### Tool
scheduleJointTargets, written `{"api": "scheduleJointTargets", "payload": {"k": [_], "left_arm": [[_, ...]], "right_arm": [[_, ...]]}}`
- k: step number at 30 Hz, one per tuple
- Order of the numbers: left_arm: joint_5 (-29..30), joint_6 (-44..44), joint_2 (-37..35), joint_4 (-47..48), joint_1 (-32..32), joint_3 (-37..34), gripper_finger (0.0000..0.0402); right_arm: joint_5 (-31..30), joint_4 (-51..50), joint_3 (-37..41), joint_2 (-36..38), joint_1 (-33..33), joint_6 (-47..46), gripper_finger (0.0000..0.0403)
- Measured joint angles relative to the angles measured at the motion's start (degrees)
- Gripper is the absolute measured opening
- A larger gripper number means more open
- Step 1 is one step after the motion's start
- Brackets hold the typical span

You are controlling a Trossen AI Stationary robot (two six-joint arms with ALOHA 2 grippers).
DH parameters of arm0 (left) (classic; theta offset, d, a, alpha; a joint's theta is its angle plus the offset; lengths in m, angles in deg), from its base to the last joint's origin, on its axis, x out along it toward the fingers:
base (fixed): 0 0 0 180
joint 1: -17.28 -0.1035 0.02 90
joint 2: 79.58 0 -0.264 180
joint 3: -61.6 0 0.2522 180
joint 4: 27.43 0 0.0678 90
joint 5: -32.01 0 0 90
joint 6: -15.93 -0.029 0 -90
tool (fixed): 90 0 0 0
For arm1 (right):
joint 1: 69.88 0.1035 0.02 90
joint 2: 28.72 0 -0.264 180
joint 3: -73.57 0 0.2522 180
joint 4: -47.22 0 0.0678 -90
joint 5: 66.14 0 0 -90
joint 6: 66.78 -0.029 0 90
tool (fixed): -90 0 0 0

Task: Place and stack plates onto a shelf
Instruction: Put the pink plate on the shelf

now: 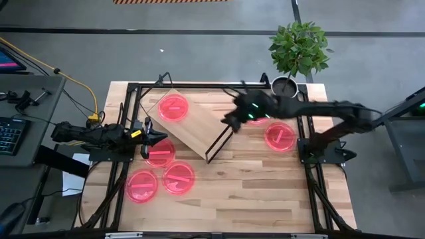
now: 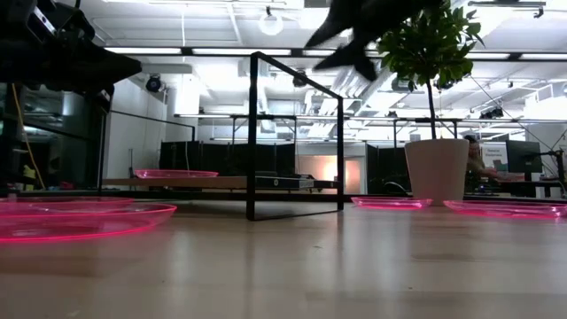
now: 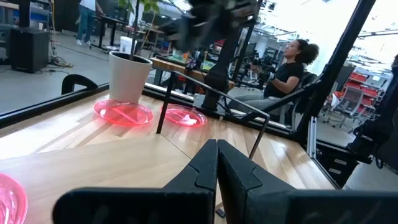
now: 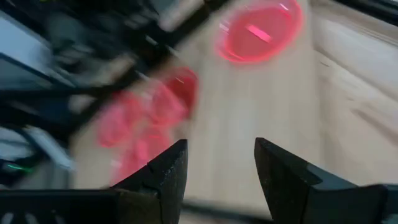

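Note:
The shelf (image 1: 192, 126) is a light wood board on a black frame and stands askew on the table's far middle. One pink plate (image 1: 174, 107) lies on its board, seen also as the plate (image 4: 260, 31) and the plate (image 2: 175, 174). Three plates (image 1: 159, 151) (image 1: 141, 186) (image 1: 178, 176) lie flat on the table near the left side. Another plate (image 1: 279, 136) lies at the right, and a further plate (image 1: 260, 120) is half hidden under the right arm. My left gripper (image 1: 158, 137) (image 3: 217, 158) is shut beside the shelf's left end. My right gripper (image 1: 229, 119) (image 4: 221, 155) is open above the shelf's right end.
A potted plant (image 1: 299, 50) in a white pot (image 2: 437, 170) stands at the table's far right corner. A tall black frame (image 2: 292, 133) rises over the shelf. A person (image 3: 286, 68) sits beyond the table. Bare wood (image 1: 252, 192) lies at the near right.

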Motion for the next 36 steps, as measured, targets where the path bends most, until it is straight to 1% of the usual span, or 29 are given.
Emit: {"api": "scheduleJointTargets", "payload": {"k": [4, 8, 10, 12, 14, 17, 20, 22, 26, 28, 30, 32, 33, 36], "left_arm": [[-0.02, 0.34, 0.00, -1.47, 0.02, 0.00, 0.0000], [0.14, 6.78, 0.00, -5.61, 0.02, 0.00, 0.0000], [2.07, 9.77, 0.00, -9.89, 0.00, 0.01, 0.0000], [5.51, 13.61, 0.29, -14.81, 0.00, 0.03, 0.0000], [6.02, 17.42, 1.49, -16.01, -0.04, 1.00, 0.0001], [1.89, 21.45, 5.74, -9.72, 0.02, 5.65, 0.0011], [-3.53, 24.25, 13.70, -1.45, 0.04, 12.45, 0.0032], [-8.57, 25.12, 19.56, 4.64, 0.04, 18.05, 0.0048], [-18.72, 28.87, 31.08, 23.80, 0.83, 27.82, 0.0080], [-21.88, 35.09, 36.13, 29.87, 2.36, 29.71, 0.0093], [-23.79, 45.36, 40.08, 30.80, 4.39, 29.83, 0.0104], [-24.00, 56.89, 43.98, 30.83, 6.82, 29.83, 0.0110], [-24.11, 61.13, 46.09, 30.89, 8.05, 29.83, 0.0112], [-24.30, 68.40, 50.84, 30.85, 12.36, 29.81, 0.0113]], "right_arm": [[-9.85, 8.08, 8.63, 10.51, 6.31, -5.01, 0.0170], [-19.01, 9.97, 12.35, 17.56, 10.66, -7.12, 0.0170], [-21.38, 9.66, 12.99, 19.83, 11.77, -7.33, 0.0170], [-22.60, 9.30, 13.07, 21.18, 12.36, -7.31, 0.0170], [-22.83, 9.17, 13.07, 21.82, 12.41, -7.29, 0.0170], [-22.89, 8.57, 13.07, 21.82, 12.23, -7.31, 0.0170], [-22.87, 7.88, 13.07, 21.45, 11.97, -7.29, 0.0170], [-22.84, 7.08, 13.07, 21.23, 11.74, -7.31, 0.0170], [-22.75, 5.59, 13.07, 21.25, 11.47, -7.31, 0.0170], [-22.69, 4.82, 13.07, 21.23, 11.47, -7.30, 0.0170], [-22.64, 3.83, 13.07, 21.25, 11.47, -7.29, 0.0170], [-22.12, 2.22, 13.07, 21.25, 11.52, -7.29, 0.0170], [-21.76, 1.67, 13.07, 21.23, 11.52, -7.29, 0.0170], [-21.57, -0.63, 13.07, 21.23, 11.52, -7.29, 0.0170]]}}
